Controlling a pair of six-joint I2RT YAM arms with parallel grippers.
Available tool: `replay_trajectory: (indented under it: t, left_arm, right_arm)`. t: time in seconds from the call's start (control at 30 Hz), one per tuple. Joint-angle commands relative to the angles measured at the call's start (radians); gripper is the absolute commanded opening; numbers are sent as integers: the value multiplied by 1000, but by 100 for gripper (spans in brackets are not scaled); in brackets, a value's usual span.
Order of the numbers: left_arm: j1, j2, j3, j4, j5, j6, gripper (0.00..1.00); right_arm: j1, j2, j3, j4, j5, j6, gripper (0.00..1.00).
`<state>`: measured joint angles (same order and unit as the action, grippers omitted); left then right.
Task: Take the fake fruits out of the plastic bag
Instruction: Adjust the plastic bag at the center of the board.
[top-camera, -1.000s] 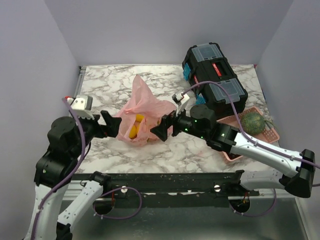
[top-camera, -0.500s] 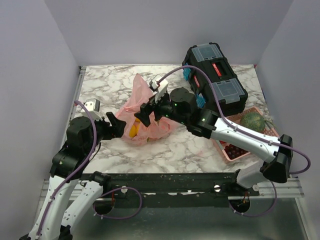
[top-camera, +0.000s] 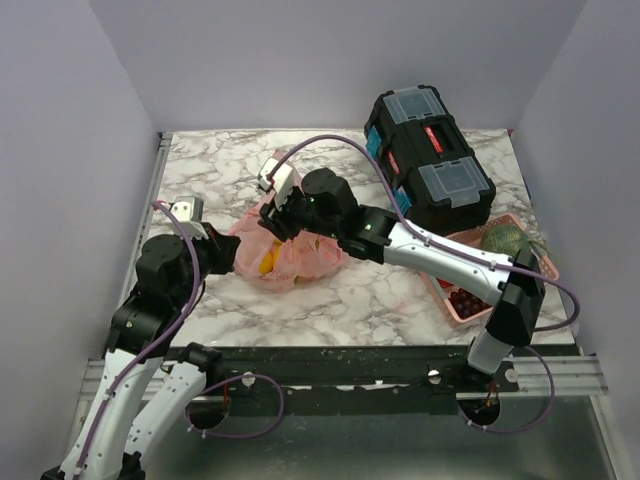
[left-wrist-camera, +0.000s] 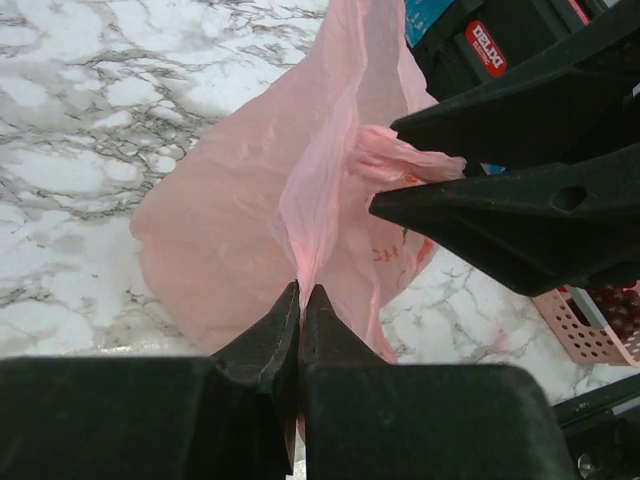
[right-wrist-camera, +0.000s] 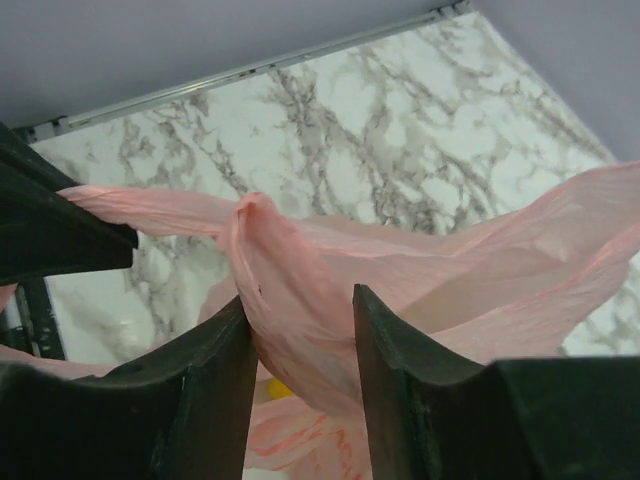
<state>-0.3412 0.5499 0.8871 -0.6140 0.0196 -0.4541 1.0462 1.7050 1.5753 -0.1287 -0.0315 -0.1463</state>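
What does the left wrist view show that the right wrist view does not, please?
Only the left wrist view shows the black toolbox and the pink basket. Only the right wrist view shows a spot of yellow under the film, likely a fake fruit, and the rail at the far edge. Both show the bag, the marble table and the right gripper with film between its fingers.
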Motion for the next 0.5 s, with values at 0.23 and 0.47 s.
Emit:
replay_trajectory:
  t: [0.23, 0.47]
  left_arm:
    - [5, -44, -106, 89, -219, 59, 0]
    - [5, -97, -129, 38, -258, 85, 0]
  right_arm:
    - [7, -370, -338, -250, -171, 187, 1]
    - [7, -565, -647, -318, -65, 488, 3]
